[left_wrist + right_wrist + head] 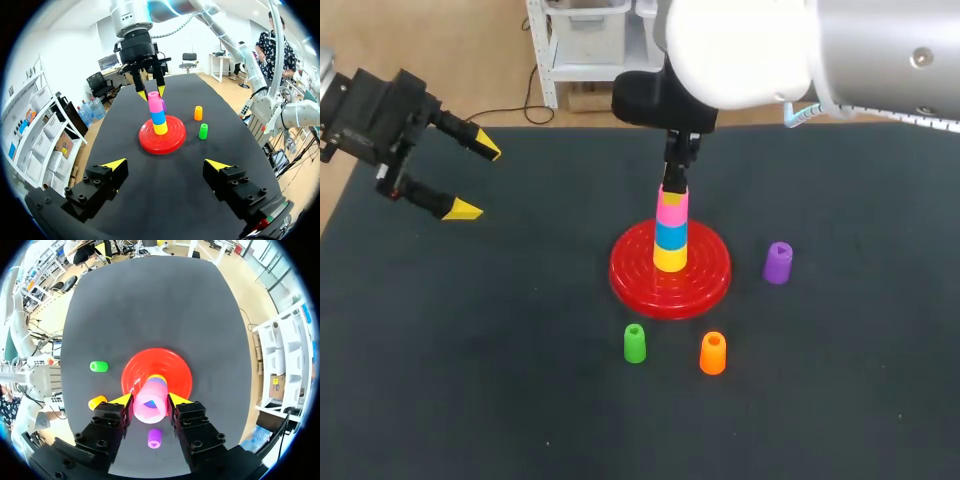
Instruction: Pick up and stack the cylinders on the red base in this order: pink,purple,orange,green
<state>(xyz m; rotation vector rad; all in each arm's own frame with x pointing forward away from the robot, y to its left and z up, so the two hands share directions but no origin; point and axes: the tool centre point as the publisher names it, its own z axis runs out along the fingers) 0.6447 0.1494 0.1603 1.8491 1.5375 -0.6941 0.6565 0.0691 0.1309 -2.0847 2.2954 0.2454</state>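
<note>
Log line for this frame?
right hand: shut on pink cylinder, topmost on red base | left hand: open, aside | purple cylinder, orange cylinder, green cylinder: unstacked

A round, ridged red plastic base (620, 275) carries an upright stack: yellow cylinder (670, 259), blue cylinder (670, 236), pink cylinder (671, 210) topmost. Nearby on the dark worktop (470, 380), seemingly upright: purple cylinder (777, 263), green cylinder (634, 343), orange cylinder (713, 353).

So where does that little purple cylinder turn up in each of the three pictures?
Head view: the purple cylinder stands on the table right of the red base, apart from it.
Left wrist view: only a sliver shows behind the pink cylinder on the stack.
Right wrist view: it is on the table under the right gripper, off the base.
Shared landmark: the red base.
</note>
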